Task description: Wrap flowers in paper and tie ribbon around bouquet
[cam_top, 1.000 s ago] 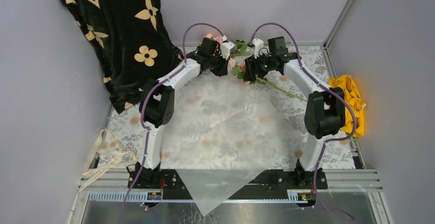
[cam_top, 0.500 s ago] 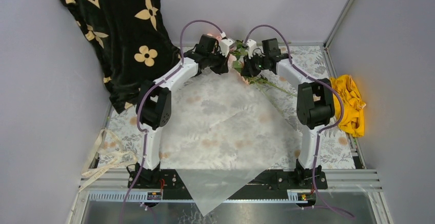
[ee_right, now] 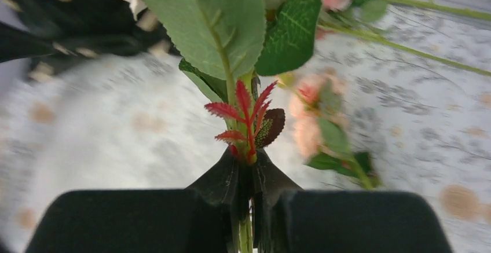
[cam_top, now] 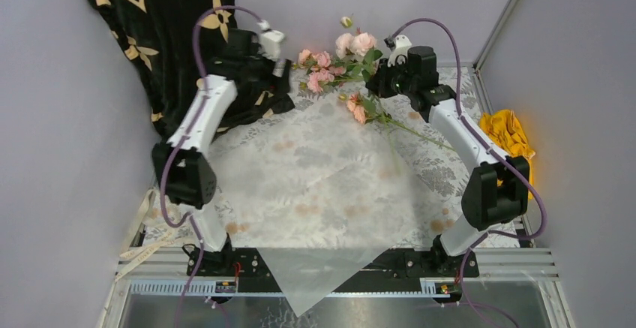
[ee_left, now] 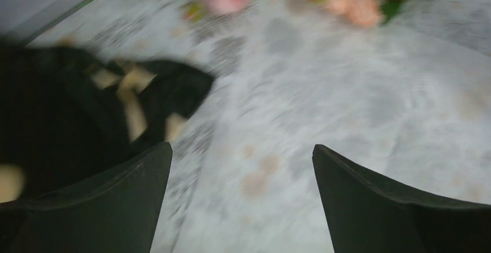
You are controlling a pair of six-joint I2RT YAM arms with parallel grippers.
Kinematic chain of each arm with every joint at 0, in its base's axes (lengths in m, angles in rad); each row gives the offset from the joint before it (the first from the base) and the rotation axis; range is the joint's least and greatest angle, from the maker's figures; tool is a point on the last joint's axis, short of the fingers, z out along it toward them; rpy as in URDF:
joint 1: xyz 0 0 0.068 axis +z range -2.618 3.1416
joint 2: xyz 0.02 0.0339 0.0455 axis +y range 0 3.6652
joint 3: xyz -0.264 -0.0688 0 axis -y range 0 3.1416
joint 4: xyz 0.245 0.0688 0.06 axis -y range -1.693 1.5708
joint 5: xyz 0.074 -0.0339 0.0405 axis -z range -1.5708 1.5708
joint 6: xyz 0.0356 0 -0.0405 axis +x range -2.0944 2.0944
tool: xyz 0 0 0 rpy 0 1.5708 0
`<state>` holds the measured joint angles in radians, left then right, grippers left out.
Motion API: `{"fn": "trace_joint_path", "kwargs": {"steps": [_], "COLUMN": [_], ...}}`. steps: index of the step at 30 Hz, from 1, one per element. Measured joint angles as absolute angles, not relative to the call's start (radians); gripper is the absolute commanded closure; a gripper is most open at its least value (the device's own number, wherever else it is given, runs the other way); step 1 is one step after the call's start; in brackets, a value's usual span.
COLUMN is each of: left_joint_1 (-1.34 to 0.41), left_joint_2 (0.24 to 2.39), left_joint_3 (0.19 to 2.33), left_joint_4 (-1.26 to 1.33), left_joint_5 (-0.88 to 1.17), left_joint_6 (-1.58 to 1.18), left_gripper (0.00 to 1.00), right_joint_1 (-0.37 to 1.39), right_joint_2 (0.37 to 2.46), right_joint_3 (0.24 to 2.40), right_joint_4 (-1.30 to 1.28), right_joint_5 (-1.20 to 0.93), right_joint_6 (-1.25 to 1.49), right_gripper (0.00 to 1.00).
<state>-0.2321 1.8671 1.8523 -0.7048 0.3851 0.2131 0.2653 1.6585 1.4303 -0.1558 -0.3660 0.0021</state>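
Observation:
The flowers (cam_top: 334, 64), pink roses with green leaves, hang above the table's far edge, and one long stem trails right over the paper's corner. My right gripper (cam_top: 375, 79) is shut on a green stem (ee_right: 248, 127) just below small red leaves, seen from the right wrist with the gripper (ee_right: 249, 169) at the bottom. My left gripper (cam_top: 279, 91) stands open and empty to the left of the flowers, its fingers (ee_left: 116, 201) wide apart over the paper (ee_left: 359, 102). The translucent white paper (cam_top: 322, 185) lies flat mid-table. The cream ribbon (cam_top: 161, 227) lies at the left edge. No wrapped bouquet is in view.
A black cloth with cream flower shapes (cam_top: 165, 35) hangs at the back left, right beside my left gripper. A yellow cloth (cam_top: 510, 136) lies at the right edge. Under everything lies the grey leaf-patterned tablecloth (cam_top: 450, 170). The paper's near corner overhangs the arm bases.
My left gripper has opened, let go of the flowers and swung left toward the black cloth. My right gripper has closed on a stem and the flowers have risen.

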Motion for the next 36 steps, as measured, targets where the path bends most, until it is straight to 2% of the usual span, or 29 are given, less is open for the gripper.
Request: {"fn": "trace_joint_path", "kwargs": {"steps": [5, 10, 13, 17, 19, 21, 25, 30, 36], "left_joint_1": [0.035, 0.172, 0.179, 0.179, 0.179, 0.179, 0.179, 0.179, 0.179], "left_joint_2": [1.723, 1.715, 1.710, 1.681, 1.670, 1.661, 1.657, 1.657, 1.657], "left_joint_3": [1.679, 1.471, 1.376, 1.318, 1.318, 1.318, 1.317, 1.310, 1.276], "left_joint_4": [-0.706, -0.716, -0.720, -0.720, -0.714, -0.710, -0.709, -0.694, -0.682], "left_joint_5": [0.349, 0.320, 0.320, 0.326, 0.331, 0.334, 0.348, 0.374, 0.381], "left_joint_6": [0.228, 0.243, 0.255, 0.266, 0.266, 0.266, 0.267, 0.267, 0.267], "left_gripper": [0.01, 0.01, 0.01, 0.01, 0.01, 0.01, 0.01, 0.01, 0.01], "right_joint_1": [0.379, 0.593, 0.655, 0.670, 0.665, 0.657, 0.619, 0.476, 0.258], "right_joint_2": [1.573, 1.728, 1.845, 1.951, 2.002, 2.060, 2.053, 1.977, 2.156], "right_joint_3": [1.241, 1.163, 1.163, 1.172, 1.246, 1.411, 1.642, 1.750, 1.932], "right_joint_4": [0.131, 0.267, 0.274, 0.256, 0.154, -0.044, -0.316, -0.551, -0.690], "right_joint_5": [-0.377, -0.326, -0.294, -0.274, -0.298, -0.328, -0.345, -0.269, -0.111], "right_joint_6": [0.413, 0.665, 0.742, 0.774, 0.714, 0.580, 0.262, -0.061, -0.221], "right_gripper": [1.00, 1.00, 0.60, 0.33, 0.29, 0.24, 0.02, 0.00, 0.00]}}
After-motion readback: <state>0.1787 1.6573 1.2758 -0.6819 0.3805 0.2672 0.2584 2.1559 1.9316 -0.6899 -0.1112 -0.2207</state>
